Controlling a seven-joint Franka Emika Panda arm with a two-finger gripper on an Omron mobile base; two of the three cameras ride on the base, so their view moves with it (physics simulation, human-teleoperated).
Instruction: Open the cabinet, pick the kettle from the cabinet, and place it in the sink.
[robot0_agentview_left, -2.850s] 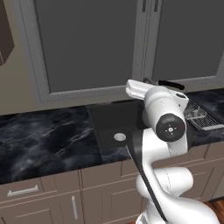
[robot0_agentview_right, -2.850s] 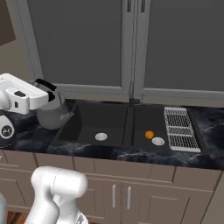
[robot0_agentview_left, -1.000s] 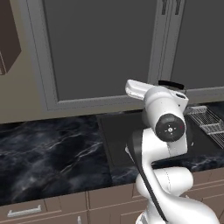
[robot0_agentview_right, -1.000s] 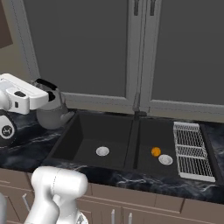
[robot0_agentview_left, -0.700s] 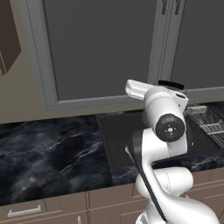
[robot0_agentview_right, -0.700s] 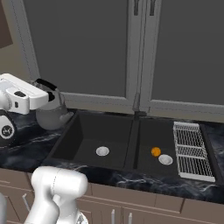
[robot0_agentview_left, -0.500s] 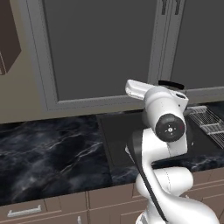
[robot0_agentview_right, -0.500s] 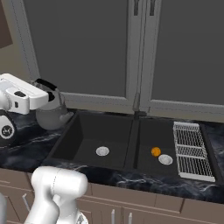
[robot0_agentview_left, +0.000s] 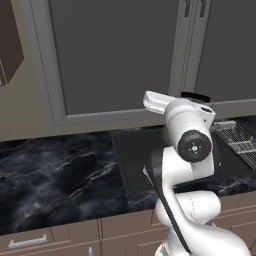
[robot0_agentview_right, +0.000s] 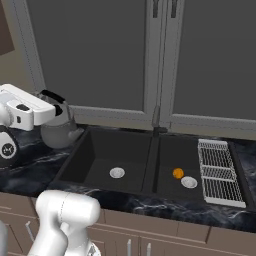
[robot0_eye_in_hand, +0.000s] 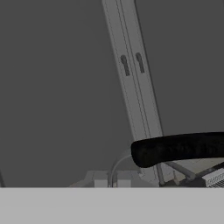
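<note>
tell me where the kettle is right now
In the right base view the kettle hangs at the left, held by its black handle in the shut end effector, in front of the sink.

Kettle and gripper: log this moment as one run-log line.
stage: carry to sink | gripper: shut on kettle handle | kettle: lifted, in front of sink | sink holds: small orange item

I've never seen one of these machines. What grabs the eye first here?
The white arm on the left holds a grey kettle by its black handle, in front of the dark double sink. An orange ball lies in the sink's right basin, and a wire rack sits at its right.
</note>
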